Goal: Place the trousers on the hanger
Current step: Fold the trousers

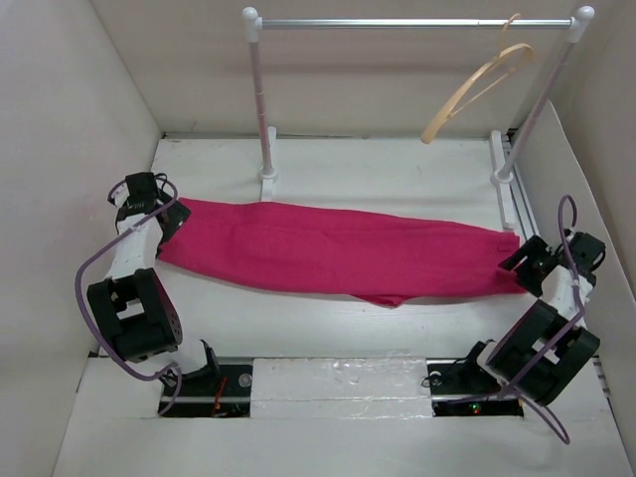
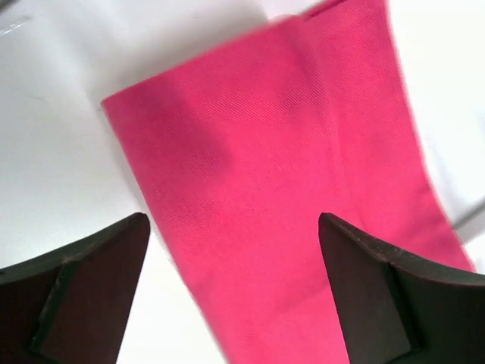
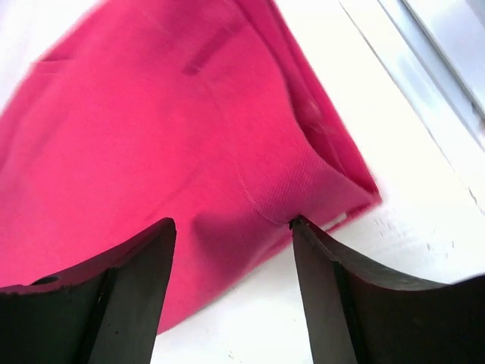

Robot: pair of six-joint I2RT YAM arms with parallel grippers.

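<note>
The magenta-pink trousers (image 1: 338, 253) lie flat across the table from left to right. The tan wooden hanger (image 1: 477, 89) hangs by its hook from the rail at the back right, empty. My left gripper (image 1: 175, 223) is open over the left end of the trousers. In the left wrist view the cloth (image 2: 273, 167) fills the gap of the gripper (image 2: 233, 221). My right gripper (image 1: 521, 262) is open at the right end. In the right wrist view the gripper (image 3: 231, 224) straddles the cloth's edge (image 3: 189, 129), and the right fingertip (image 3: 303, 231) touches a fold.
The white-and-silver clothes rail (image 1: 407, 22) stands at the back, its feet (image 1: 266, 181) just behind the trousers. A white rail foot (image 1: 505, 189) runs along the right side near my right gripper. Enclosure walls (image 1: 60, 149) close in left, right and back.
</note>
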